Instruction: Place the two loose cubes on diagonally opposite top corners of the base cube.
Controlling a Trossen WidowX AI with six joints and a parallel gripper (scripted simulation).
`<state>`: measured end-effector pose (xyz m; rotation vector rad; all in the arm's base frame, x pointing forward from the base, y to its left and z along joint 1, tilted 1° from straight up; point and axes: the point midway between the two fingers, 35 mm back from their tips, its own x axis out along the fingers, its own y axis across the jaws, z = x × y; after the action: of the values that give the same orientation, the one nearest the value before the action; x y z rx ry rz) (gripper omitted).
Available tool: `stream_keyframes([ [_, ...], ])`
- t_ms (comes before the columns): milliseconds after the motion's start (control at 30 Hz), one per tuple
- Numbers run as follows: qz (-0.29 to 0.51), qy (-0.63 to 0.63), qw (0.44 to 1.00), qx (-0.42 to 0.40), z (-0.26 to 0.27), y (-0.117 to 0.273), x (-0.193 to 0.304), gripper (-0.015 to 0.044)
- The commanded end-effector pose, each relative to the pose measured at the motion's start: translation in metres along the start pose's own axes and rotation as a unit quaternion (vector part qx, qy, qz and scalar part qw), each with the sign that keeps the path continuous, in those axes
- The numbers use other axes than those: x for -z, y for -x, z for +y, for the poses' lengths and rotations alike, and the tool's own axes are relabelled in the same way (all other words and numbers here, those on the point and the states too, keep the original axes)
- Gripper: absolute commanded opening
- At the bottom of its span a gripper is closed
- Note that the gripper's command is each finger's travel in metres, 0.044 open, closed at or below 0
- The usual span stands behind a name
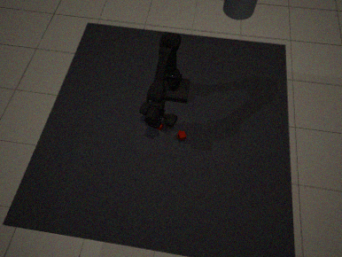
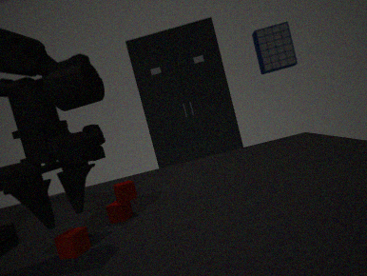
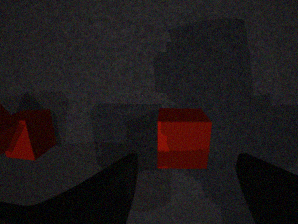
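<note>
A loose red cube point(image 2: 72, 244) point(image 3: 183, 137) point(image 1: 160, 127) lies on the dark mat point(image 1: 230, 186). In the top view the arm mostly hides it. My gripper point(image 2: 66, 219) point(image 3: 188, 161) is open and empty above this cube, its fingertips apart and pointing down. In the wrist view the cube shows between the two fingertips, about midway. The base cube point(image 2: 119, 213) point(image 3: 45, 130) stands apart from it. Another red cube point(image 2: 125, 190) point(image 3: 5, 129) point(image 1: 182, 134) sits on top of the base, offset from it. It is partly cut off in the wrist view.
The arm point(image 1: 166, 59) reaches in from the mat's far side. A grey cylinder point(image 1: 239, 8) stands off the mat at the top. A dark block-like part point(image 2: 7, 237) shows at the left edge of the exterior view. A double door point(image 2: 185, 90) is in the background.
</note>
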<state>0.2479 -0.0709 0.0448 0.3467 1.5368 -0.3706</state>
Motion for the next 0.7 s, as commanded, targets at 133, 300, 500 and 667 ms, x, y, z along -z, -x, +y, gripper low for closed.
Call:
stream_keyframes([
  [133,0.003,-0.002,1.0,-0.001,0.0,-0.013,0.0,0.0265],
  [300,0.003,-0.002,1.0,-0.001,0.0,-0.021,0.0,0.0265],
  [500,0.004,-0.002,1.0,-0.001,0.0,-0.031,0.001,0.0265],
  [667,0.004,-0.002,1.0,-0.001,0.0,-0.036,0.001,0.0265],
])
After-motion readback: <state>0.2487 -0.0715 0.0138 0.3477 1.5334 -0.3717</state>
